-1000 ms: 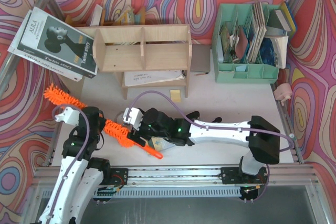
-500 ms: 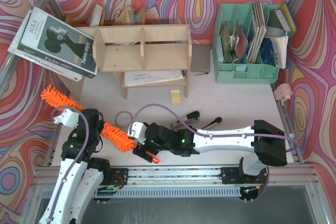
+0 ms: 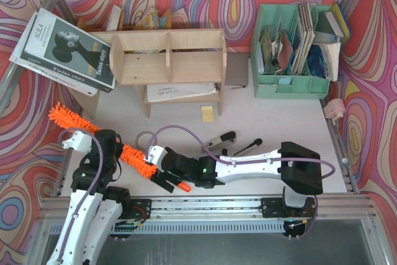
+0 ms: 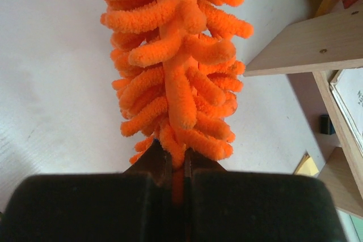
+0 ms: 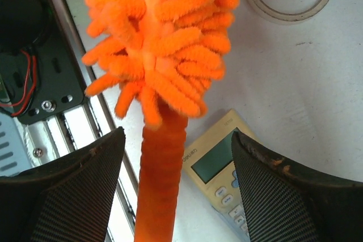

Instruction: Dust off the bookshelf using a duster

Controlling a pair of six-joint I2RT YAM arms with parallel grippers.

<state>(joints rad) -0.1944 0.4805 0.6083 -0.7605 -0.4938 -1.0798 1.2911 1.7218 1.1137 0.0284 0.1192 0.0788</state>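
At the front edge of the white table [image 3: 273, 122], the left gripper [image 4: 177, 162] clamps the fluffy orange microfibre duster [image 4: 176, 72]; the right gripper [image 5: 176, 157] gapes around its handle [image 5: 160, 196].

The top camera sits above and behind the arm bases, looking down and forward from the near edge over the whole desk [image 3: 267, 122]. The left wrist camera sits just behind the left claw [image 4: 177, 165] and looks very closely along the duster [image 4: 176, 66] toward the bookshelf [image 4: 306, 43]. The right wrist camera looks down past the right claw [image 5: 177, 157] at the desk's near edge, left of middle, and all three views share the duster.
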